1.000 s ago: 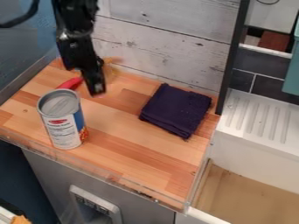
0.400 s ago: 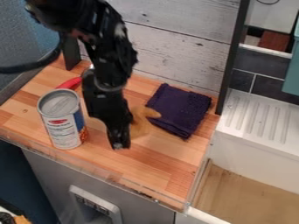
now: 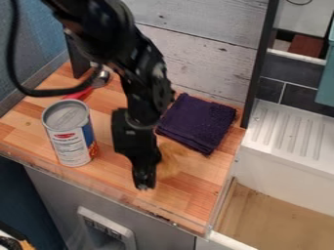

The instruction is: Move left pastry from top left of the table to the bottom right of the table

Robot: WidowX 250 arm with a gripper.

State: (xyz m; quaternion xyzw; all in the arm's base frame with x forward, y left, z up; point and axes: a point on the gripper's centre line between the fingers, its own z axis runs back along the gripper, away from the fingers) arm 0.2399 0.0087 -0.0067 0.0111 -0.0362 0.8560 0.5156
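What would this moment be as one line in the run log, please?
gripper over wooden table | pastry blurred beside gripper, not at bottom-right corner | folded purple cloth behind pastry | can at left

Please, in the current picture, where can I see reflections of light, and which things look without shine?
Camera view: small bright glints on the black arm and near the tip of the pincer; pale bands on the can's lid. Same view: the dark cloth and tan pastry look matt, without glare.
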